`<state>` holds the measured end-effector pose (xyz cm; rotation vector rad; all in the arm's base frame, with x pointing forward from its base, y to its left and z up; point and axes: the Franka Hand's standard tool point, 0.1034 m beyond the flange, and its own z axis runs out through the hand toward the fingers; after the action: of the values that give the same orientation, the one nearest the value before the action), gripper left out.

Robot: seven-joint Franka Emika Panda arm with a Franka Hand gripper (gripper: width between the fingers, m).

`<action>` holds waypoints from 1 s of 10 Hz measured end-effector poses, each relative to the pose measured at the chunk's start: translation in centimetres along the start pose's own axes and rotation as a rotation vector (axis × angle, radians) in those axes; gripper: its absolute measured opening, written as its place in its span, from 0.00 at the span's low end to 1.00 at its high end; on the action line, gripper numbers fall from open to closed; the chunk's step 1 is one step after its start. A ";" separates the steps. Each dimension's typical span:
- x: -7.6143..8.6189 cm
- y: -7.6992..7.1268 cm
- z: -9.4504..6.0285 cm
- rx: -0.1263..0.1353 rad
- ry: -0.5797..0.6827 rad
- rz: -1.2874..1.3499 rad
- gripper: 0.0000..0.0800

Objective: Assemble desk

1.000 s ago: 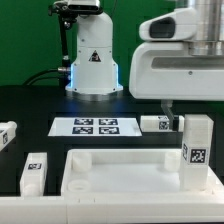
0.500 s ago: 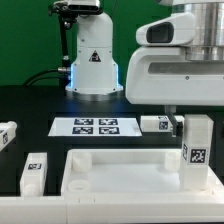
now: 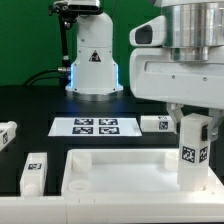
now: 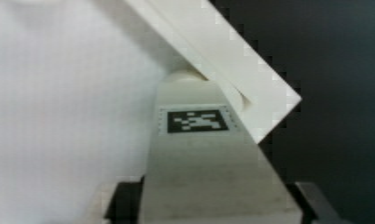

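Black table (image 3: 30, 105) before a green backdrop (image 3: 25, 40); the wide white rimmed plastic tabletop (image 3: 112, 154) lies low centre. On its right corner a blocky white tagged leg (image 3: 192, 155) stands upright, the gripper (image 3: 192, 122) clamping its top, jaws pressed to both sides

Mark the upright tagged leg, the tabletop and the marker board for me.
White plastic upright square leg (image 3: 192, 152), exterior view, tagged front face.
White plastic rimmed rectangular tabletop (image 3: 115, 154), exterior view, far rim.
Thin flat white marker board (image 3: 95, 126), exterior view, centre among its tags.
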<state>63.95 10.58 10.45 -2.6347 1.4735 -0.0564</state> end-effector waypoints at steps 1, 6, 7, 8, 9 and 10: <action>-0.1 0.0 0.0 -0.002 -0.001 0.026 0.36; -0.5 -0.3 0.1 0.033 -0.057 0.678 0.36; -0.5 -0.3 0.1 0.044 -0.061 0.779 0.36; -0.4 -0.3 0.1 0.043 -0.059 0.803 0.36; -0.4 -0.3 0.1 0.043 -0.058 0.802 0.36; -0.4 -0.3 0.2 0.042 -0.058 0.794 0.36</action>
<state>63.98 11.07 10.32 -1.8196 2.3223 0.0625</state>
